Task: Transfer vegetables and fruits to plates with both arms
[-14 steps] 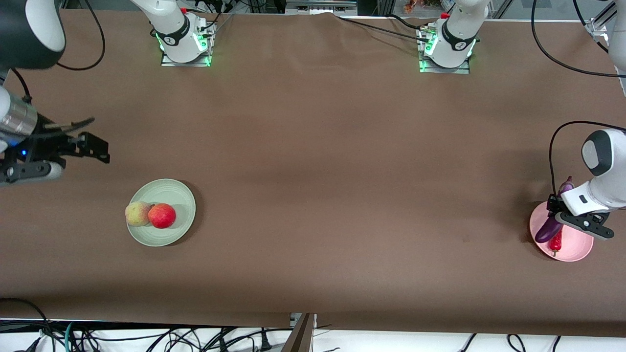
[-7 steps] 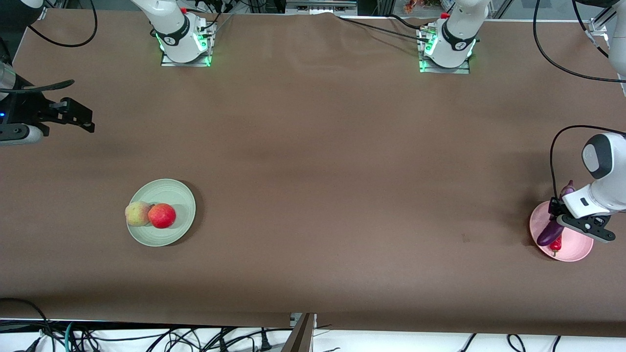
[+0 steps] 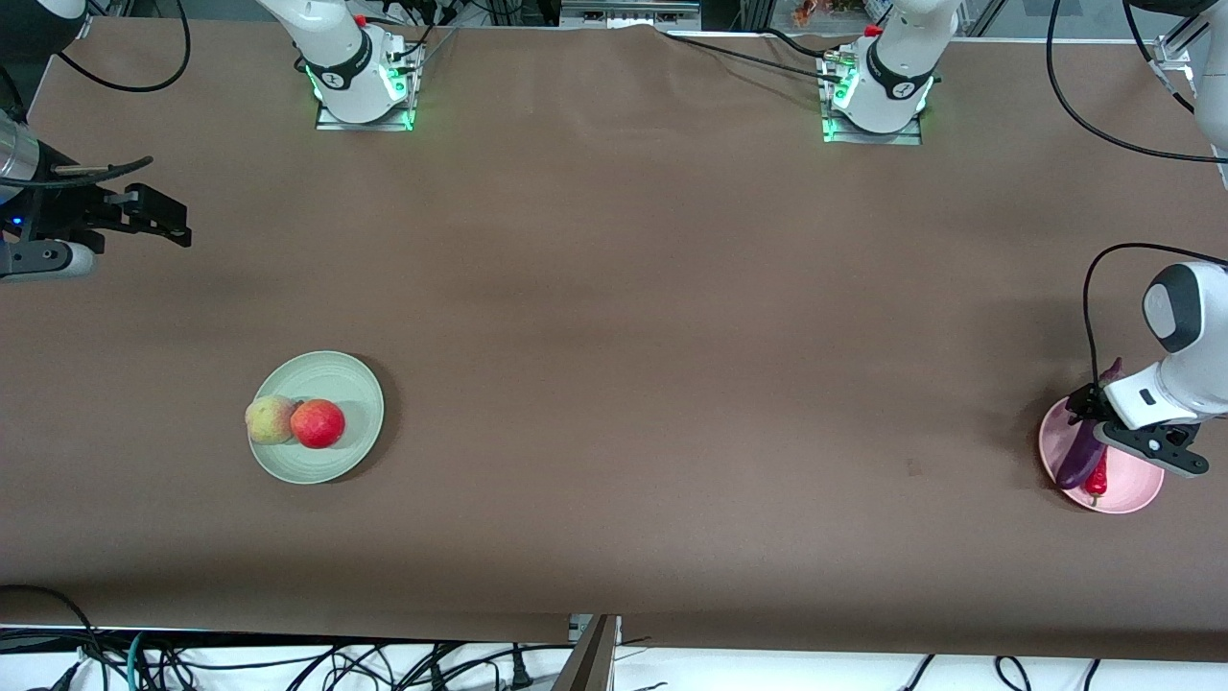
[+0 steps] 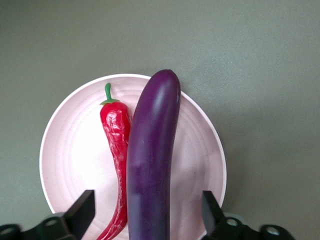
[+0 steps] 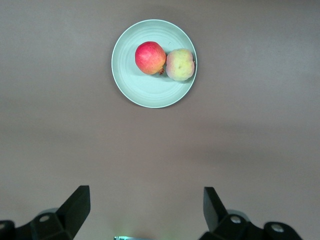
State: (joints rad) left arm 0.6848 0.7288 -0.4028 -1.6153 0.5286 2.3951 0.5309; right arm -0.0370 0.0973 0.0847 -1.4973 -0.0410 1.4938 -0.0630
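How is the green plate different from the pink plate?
The green plate holds two round fruits, a peach and a pomegranate; the pink plate holds two long vegetables, an eggplant and a chili. The green plate sits toward the right arm's end of the table, the pink plate toward the left arm's end. The open left tool is over the pink plate; nothing is over the green one. Both are round, shallow and look alike in size.

Much of the pink plate (image 3: 1122, 499) and eggplant (image 3: 1076, 459) is hidden under the left claw (image 3: 1103, 434), whose arm is cut off.
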